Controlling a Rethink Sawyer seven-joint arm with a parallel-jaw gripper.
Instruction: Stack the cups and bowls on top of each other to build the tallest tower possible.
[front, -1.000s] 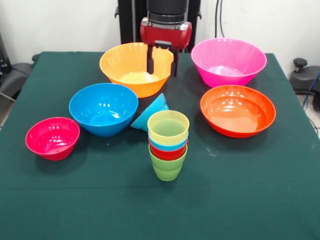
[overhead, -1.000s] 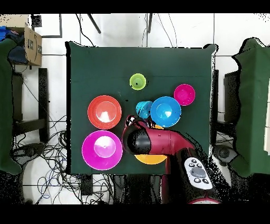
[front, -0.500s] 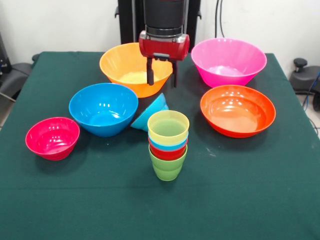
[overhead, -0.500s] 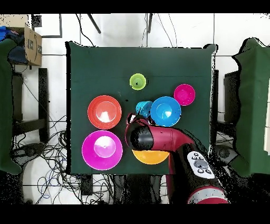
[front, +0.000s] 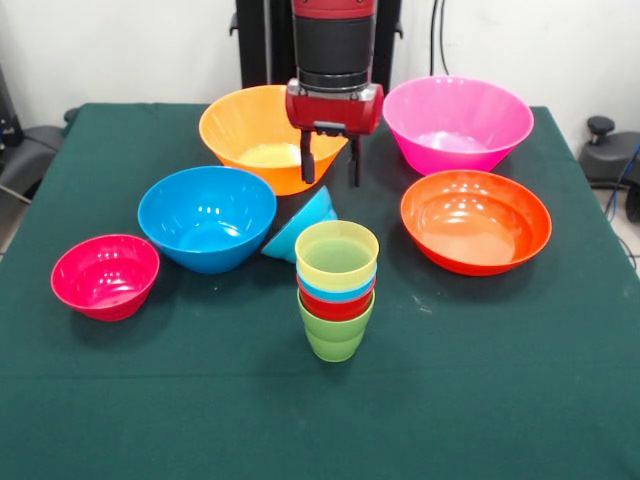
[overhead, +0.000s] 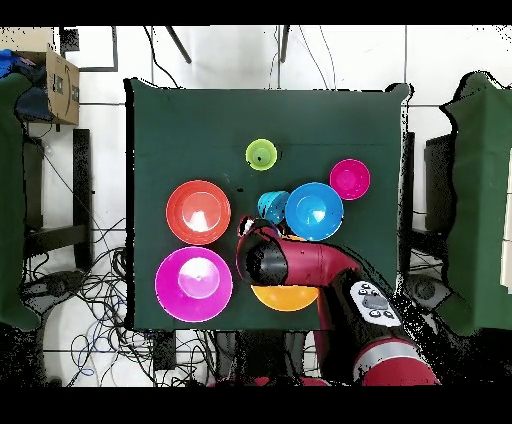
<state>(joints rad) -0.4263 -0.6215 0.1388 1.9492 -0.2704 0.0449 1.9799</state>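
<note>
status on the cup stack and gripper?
Gripper open, empty, above the tipped small light blue bowl. Four cups nested, yellow on top. No bowls stacked yet.

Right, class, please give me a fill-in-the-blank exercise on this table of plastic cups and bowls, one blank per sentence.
1. The nested stack of plastic cups has a ribbed yellow cup on top and a ____ cup at the bottom.
2. The small light blue plastic bowl lies tipped on its side against the medium ____ bowl.
3. The open gripper hangs right above the small ____ bowl.
4. The small magenta plastic bowl sits upright and holds ____.

Missing words: lime green; blue; light blue; nothing
</note>
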